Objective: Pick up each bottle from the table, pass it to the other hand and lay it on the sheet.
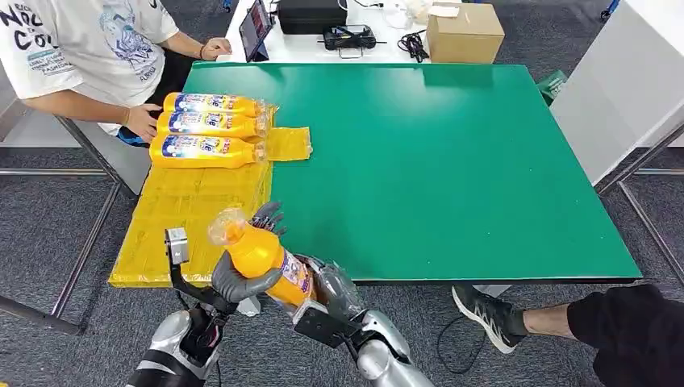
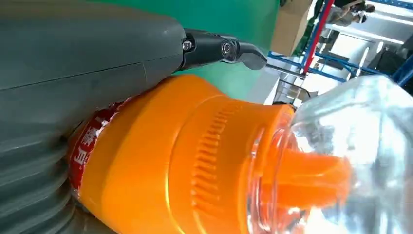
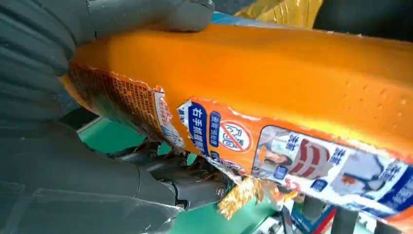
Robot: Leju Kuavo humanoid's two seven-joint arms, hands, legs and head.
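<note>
Orange plastic is filling both grips: the held bottle point(image 1: 262, 256) is hanging just off the tabletop's near edge, its long axis slanting from the clear cap at far left down to the base at near right. The left robot hand point(image 1: 242, 280) is wrapping the shoulder below the cap, thumb across the front; the right robot hand point(image 1: 327, 294) is clasping the labelled lower body, so both are closed on it mid-handover. The yellow sheet point(image 1: 173, 230) is lying to the far left of the bottle, nearer the left arm, with three laid bottles point(image 1: 208, 127) lined up at its far end. Beside them a seated person's hand point(image 1: 143, 121) is resting. To the right, the green tabletop point(image 1: 452, 169) is stretching away; a cardboard box point(image 1: 465, 32) is sitting beyond it.
</note>
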